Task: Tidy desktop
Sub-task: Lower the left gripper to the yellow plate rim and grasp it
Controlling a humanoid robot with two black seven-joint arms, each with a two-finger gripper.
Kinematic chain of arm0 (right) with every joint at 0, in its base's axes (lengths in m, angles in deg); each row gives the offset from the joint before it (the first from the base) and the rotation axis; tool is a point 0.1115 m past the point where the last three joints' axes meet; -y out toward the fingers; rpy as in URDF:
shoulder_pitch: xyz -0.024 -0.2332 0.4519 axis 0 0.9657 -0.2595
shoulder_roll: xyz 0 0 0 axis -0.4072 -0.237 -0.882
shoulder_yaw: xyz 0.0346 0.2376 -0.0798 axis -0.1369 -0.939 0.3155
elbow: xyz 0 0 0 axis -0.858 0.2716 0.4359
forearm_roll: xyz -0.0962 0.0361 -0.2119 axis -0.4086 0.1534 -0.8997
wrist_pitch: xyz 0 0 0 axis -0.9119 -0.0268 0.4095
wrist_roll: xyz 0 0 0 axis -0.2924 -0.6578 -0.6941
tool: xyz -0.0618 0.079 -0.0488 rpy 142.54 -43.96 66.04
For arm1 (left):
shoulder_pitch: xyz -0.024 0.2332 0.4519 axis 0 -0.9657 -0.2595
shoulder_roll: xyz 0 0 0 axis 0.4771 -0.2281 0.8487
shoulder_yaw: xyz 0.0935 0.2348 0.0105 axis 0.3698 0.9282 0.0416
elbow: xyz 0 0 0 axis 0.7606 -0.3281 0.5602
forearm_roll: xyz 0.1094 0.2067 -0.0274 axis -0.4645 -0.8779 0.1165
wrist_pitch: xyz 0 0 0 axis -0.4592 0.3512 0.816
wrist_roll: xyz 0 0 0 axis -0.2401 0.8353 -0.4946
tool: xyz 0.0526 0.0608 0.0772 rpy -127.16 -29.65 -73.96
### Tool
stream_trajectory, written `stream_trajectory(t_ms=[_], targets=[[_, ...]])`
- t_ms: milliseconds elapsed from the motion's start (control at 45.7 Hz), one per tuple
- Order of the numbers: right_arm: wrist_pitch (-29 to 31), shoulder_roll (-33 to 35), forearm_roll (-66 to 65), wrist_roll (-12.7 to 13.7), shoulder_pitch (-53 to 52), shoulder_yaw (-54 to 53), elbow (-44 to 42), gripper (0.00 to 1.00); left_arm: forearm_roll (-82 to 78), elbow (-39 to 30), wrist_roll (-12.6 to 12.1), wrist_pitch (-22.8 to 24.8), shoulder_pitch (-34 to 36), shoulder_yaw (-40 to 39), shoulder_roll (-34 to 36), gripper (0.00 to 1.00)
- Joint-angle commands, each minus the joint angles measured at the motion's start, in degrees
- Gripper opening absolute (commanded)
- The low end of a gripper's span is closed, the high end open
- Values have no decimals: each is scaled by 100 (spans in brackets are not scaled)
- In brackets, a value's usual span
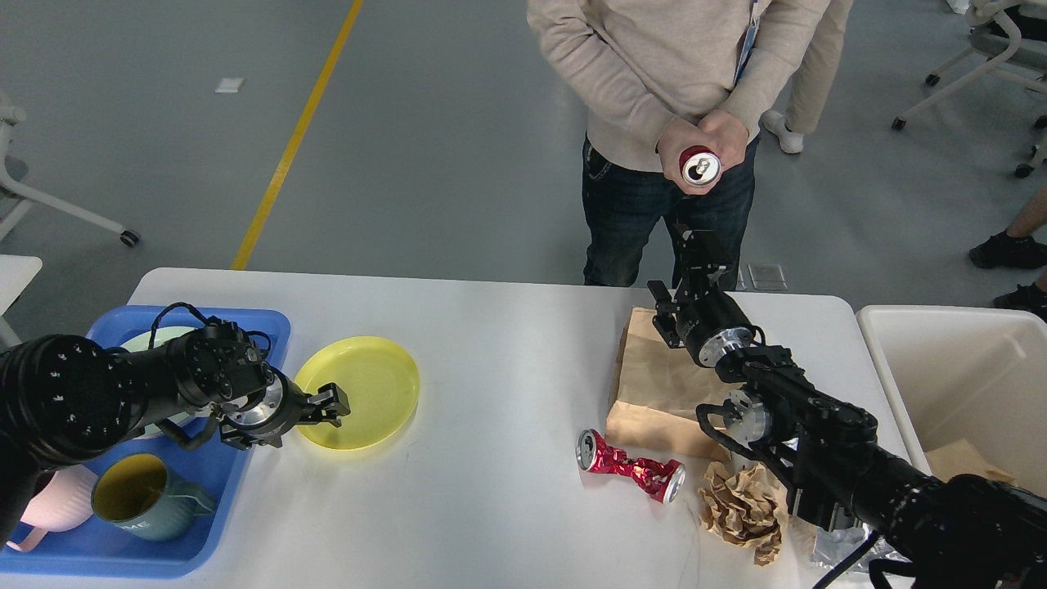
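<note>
White desktop (pixel 491 343) lies under both jaws — untouched.

Left gripper (pixel 334 406) over yellow plate (pixel 364 391) on desktop (pixel 491 368)

Grey floor (pixel 458 139) with a yellow line (pixel 296 135); wheeled white chairs (pixel 986 57) at the right edge

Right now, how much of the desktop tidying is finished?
Partly done: two mugs and a plate already sit in the blue tray. In hand: the left gripper is at the yellow plate's edge. Left: the crushed can, paper bag and crumpled paper on the desktop.
</note>
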Motion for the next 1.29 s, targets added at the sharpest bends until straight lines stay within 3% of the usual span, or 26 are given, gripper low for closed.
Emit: stream_trajectory(t_ms=[0, 350, 438, 569, 722, 1160, 1269], targets=[[2, 5, 0, 0, -1, 0, 0, 100, 1, 18, 2, 2, -74, -48, 1, 76], [2, -4, 0, 0, -1, 0, 0, 100, 28, 35, -16, 89, -153, -188, 1, 59], [2, 5, 0, 0, -1, 0, 0, 100, 28, 35, -138, 133, -162, -214, -7, 53], [2, 5, 0, 0, -1, -8, 0, 100, 28, 26, -428, 230, -179, -294, -7, 32], [-7, 5, 0, 0, -1, -8, 0, 100, 28, 26, -719, 853, -179, -320, 1, 0], [-7, 5, 0, 0, -1, 0, 0, 100, 28, 9, -728, 995, -135, -346, -7, 0], [2, 5, 0, 0, -1, 0, 0, 100, 36, -9, -728, 1240, -30, -355, 45, 0]])
